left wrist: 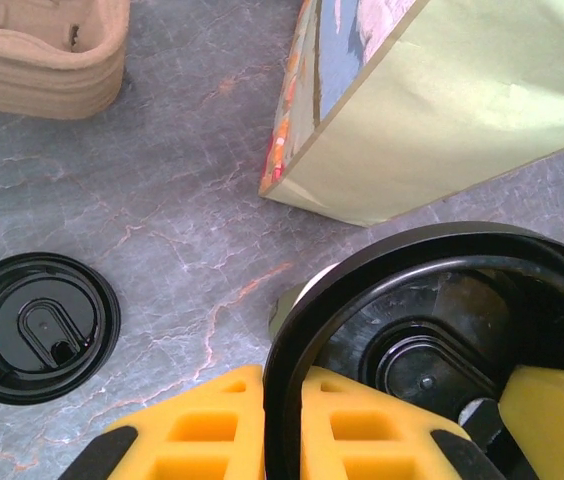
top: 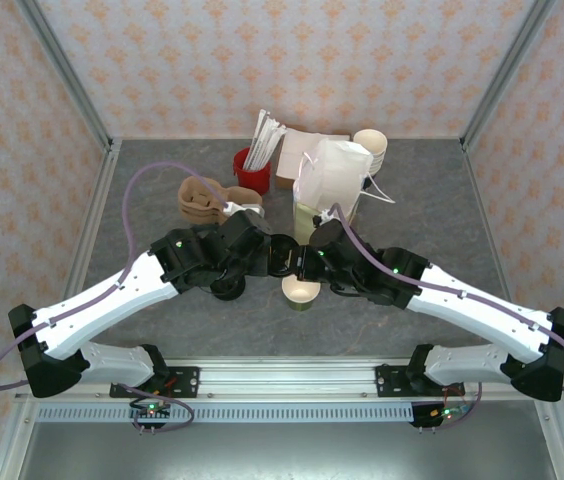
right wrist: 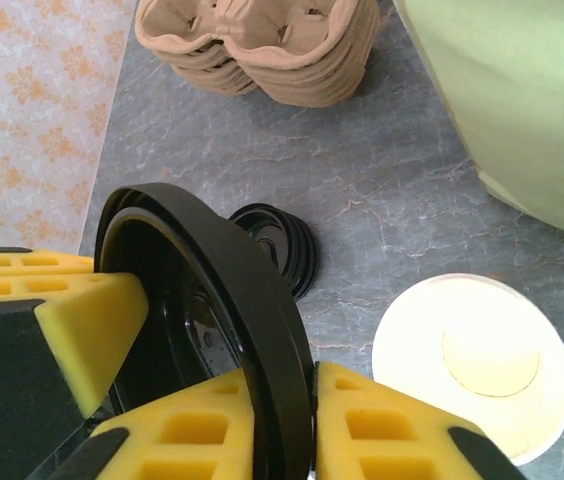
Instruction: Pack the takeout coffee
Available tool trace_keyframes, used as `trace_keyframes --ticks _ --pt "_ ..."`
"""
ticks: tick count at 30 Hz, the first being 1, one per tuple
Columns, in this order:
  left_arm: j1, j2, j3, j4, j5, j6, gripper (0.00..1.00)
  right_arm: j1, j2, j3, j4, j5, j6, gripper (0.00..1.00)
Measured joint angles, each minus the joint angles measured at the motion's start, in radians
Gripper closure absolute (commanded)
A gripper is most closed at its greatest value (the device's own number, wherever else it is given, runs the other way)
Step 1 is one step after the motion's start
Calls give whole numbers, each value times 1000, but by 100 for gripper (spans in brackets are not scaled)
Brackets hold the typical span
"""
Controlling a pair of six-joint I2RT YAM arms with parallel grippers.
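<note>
Left pincer (left wrist: 282,405) first: I've got it clamped tight on the rim of the black lid (left wrist: 432,340). Right pincer (right wrist: 307,410) is pinching that same lid from the opposite side, so both are on it! The takeout coffee cup (right wrist: 472,365) stands open-topped on the counter (right wrist: 382,190), at six o'clock from the paper bag (right wrist: 522,100). There are spare lids (right wrist: 280,245) at the cup's nine o'clock.
</note>
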Motion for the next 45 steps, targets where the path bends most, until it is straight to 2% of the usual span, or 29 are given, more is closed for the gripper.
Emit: trace_keyframes --ticks 4,12,19,25,30,38,43,45 --pt "-6 -3 0 0 1 -5 85 0 2 0 -12 8 -3 100" --pt "-13 -55 -2 33 27 35 50 0 -10 13 -48 22 -29 100" --pt "-14 -143 2 65 31 125 45 -48 -41 21 -126 11 -34 100" --pt "-14 -244 -15 148 39 351 45 -144 -49 42 -242 -96 -36 100" --pt "-22 -333 -68 273 101 555 47 -210 -53 108 -366 -225 -50 100" --pt "-171 -391 -226 457 166 885 46 -270 -99 101 -457 -454 -80 100" --pt "-192 -394 -357 520 171 1097 44 -322 -92 58 -457 -568 -101 100" --pt "-199 -399 -395 531 185 1164 39 -335 -77 51 -457 -602 -111 100"
